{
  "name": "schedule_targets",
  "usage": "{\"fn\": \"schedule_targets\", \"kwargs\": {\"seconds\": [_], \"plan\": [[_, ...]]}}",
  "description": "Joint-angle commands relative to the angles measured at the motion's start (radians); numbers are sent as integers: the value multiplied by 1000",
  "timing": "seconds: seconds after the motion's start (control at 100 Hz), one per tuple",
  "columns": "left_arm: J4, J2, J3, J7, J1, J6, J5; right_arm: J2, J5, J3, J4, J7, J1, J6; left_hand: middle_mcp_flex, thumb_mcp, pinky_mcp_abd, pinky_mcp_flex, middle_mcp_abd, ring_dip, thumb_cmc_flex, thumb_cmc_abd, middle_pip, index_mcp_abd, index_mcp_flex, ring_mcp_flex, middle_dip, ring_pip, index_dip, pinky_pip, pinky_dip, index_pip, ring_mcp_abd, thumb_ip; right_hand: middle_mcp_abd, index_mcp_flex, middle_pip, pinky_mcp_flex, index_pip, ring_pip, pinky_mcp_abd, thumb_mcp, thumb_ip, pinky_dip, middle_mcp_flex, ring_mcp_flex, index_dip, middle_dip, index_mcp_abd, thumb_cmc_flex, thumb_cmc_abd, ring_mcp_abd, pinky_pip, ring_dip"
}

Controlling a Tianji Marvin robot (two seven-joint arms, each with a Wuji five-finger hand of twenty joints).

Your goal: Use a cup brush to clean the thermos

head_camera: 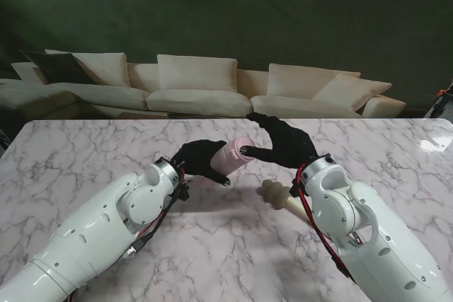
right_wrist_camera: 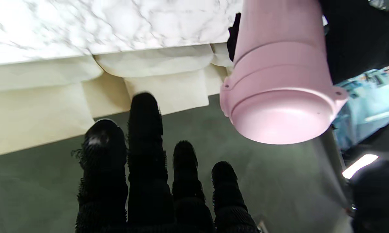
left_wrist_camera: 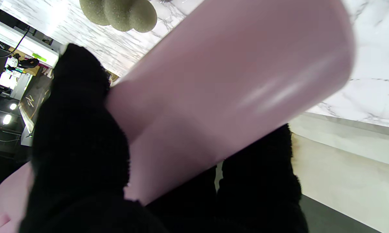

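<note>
The pink thermos [head_camera: 233, 155] is lifted off the marble table and tilted, its capped end toward my right. My left hand [head_camera: 198, 159], in a black glove, is shut around its body; the left wrist view shows the thermos [left_wrist_camera: 230, 81] lying across the black fingers [left_wrist_camera: 78, 145]. My right hand [head_camera: 283, 143] is open beside the capped end, fingers spread, thumb close to the cap. In the right wrist view the pink cap [right_wrist_camera: 278, 97] hangs beside the straight fingers [right_wrist_camera: 142, 161]. The cup brush [head_camera: 272, 192], with a cream sponge head [left_wrist_camera: 120, 13], lies on the table by my right wrist.
The white marble table [head_camera: 106, 146] stretches wide on both sides. A cream sofa [head_camera: 198, 83] stands behind its far edge, against a dark green wall. A glossy reflection shows on the far right of the table top.
</note>
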Motion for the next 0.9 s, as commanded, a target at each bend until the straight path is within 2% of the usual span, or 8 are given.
{"fn": "schedule_targets", "kwargs": {"seconds": [0.0,0.11,0.23,0.44,0.54,0.68,0.8,0.89], "plan": [[-1,-4,0,-7,-8,-5,0,8,-7,3,-28,21,-22,11,40,332,-87,56,-67,38,360,382,87,-151,86,54,17,109,19,108,58,87,-18,-15,15,28,56,135,26,105,-13,25,5,2,51,127,23,28,20,-74,22,37,146,44],[0,-5,0,-4,-9,-5,-1,18,-73,-3,-67,69,-37,54,39,332,-86,56,-68,38,360,382,87,-149,86,54,18,110,19,109,58,87,-19,-14,24,48,113,330,48,198,-95,62,6,-123,95,277,15,52,36,-96,-2,19,288,46],[-1,-4,2,-5,-9,-8,-1,24,-104,-33,-79,106,-27,83,40,332,-87,56,-69,38,359,382,87,-150,87,55,18,111,19,109,58,87,-20,-14,19,73,163,462,69,252,-183,93,7,-174,115,377,13,73,72,-79,-58,-18,351,57],[-8,-4,3,-10,-6,-9,-4,22,-65,-109,-50,125,29,124,40,332,-87,56,-66,38,359,381,88,-149,87,55,17,110,19,109,58,87,-20,-13,6,89,203,527,140,288,-246,112,7,-236,112,425,22,89,52,25,-148,-60,384,49],[-10,-2,4,-13,-3,-11,-1,17,-24,-126,-34,113,45,121,40,332,-87,57,-67,38,359,382,88,-151,86,55,17,111,19,110,58,87,-21,-14,0,102,213,456,167,263,-214,37,25,-245,28,340,79,91,-64,210,-152,-72,354,59],[-18,-1,2,-16,2,-7,0,15,34,-127,-24,118,51,100,40,333,-88,58,-68,38,360,382,88,-150,87,55,17,111,20,110,58,87,-20,-13,-3,174,226,344,179,276,-165,-110,71,-226,-41,210,187,97,-220,577,-110,-94,312,78],[-21,-2,4,-15,1,-5,-1,11,50,-124,-17,93,47,81,40,332,-87,59,-68,38,360,381,88,-151,87,56,17,110,20,109,57,87,-20,-14,-1,255,197,163,217,222,-98,307,39,-149,-70,63,224,74,-296,597,-195,-101,211,78],[-22,-2,6,-16,0,-4,-2,7,69,-119,-4,70,45,41,40,332,-86,59,-68,38,360,381,88,-150,87,56,18,110,20,109,57,88,-20,-15,-11,321,190,83,273,194,-105,438,26,-138,-72,1,251,68,-338,688,-217,-113,148,75]]}}
